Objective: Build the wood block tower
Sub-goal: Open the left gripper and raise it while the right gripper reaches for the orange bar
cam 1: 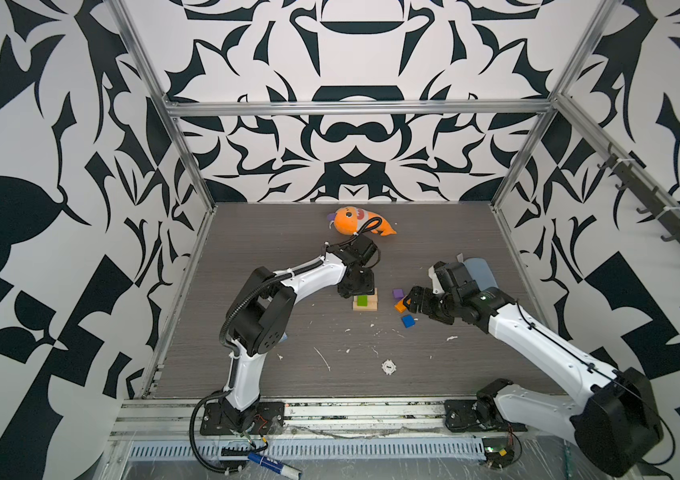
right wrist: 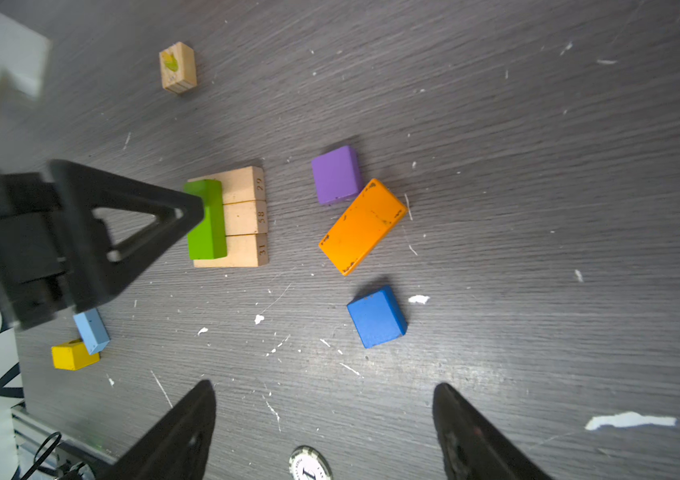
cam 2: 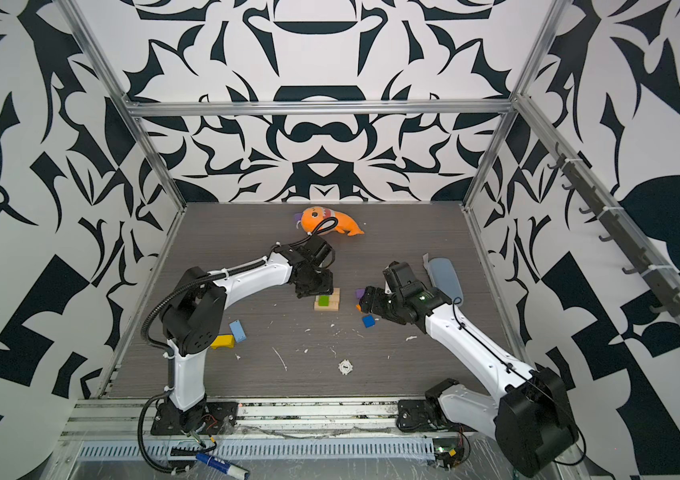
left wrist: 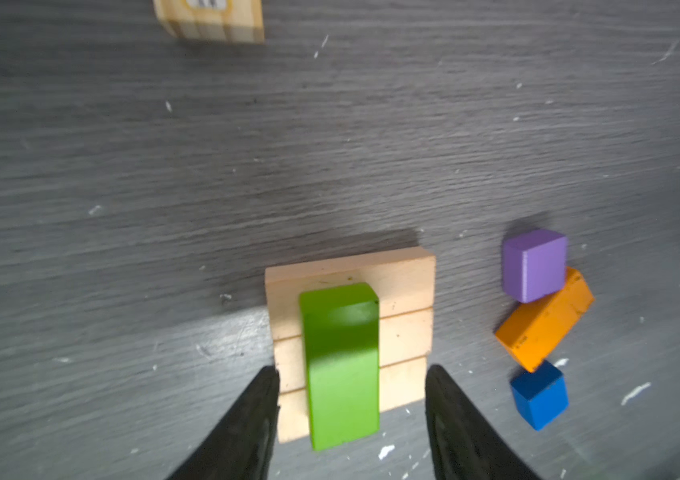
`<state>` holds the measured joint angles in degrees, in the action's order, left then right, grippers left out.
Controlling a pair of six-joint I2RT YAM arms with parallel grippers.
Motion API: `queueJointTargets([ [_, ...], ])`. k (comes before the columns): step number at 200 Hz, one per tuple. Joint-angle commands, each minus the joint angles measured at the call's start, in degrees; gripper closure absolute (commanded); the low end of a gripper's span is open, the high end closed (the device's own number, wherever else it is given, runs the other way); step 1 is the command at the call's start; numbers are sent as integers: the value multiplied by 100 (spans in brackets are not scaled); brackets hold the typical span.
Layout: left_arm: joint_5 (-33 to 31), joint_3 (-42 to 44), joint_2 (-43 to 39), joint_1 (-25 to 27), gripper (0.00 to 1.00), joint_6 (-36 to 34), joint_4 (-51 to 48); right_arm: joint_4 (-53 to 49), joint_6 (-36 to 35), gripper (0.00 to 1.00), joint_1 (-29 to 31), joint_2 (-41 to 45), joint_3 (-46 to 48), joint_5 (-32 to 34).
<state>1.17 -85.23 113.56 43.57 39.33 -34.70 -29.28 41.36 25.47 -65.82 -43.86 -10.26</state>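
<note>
Both top views look steeply down from high over the front edge, covering the whole desk [cam 1: 271, 232]. The left wrist view hangs close above the green brick [left wrist: 340, 365]; the right wrist view, farther off, shares it and the orange brick [right wrist: 363, 226].

1. Three tan bars [right wrist: 244, 218] lay flat, side by side and touching, forming a square base
2. A green brick [left wrist: 340, 365] lay flat across all three
3. In a top view, at 3 to 4 o'clock from the base: purple cube [cam 1: 398, 293], orange brick [cam 1: 399, 306] just beside it, blue cube [cam 1: 408, 321]
4. At 8 o'clock, well apart: light-blue brick [cam 2: 237, 330] touching yellow brick [cam 2: 222, 341]
</note>
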Motion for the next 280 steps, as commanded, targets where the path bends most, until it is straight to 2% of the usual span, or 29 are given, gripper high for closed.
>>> queueJointTargets([
  [1, -90, -134, -363, 11, 40, -48, -189, 78, 217, 16, -16, -132, -171, 212],
  [67, -328, 181, -1000, 53, 37, -226, -245, 155, 432, 21, -10, -798, -376, 389],
  [200, -859, 2296, -2942, 99, 36, 145, 814, 713, 654, 31, 49, -2133, -766, 405],
  [280, -891, 2538, -2979, 151, 36, 246, 790, 627, 583, 36, 212, -2826, -1063, 764],
])
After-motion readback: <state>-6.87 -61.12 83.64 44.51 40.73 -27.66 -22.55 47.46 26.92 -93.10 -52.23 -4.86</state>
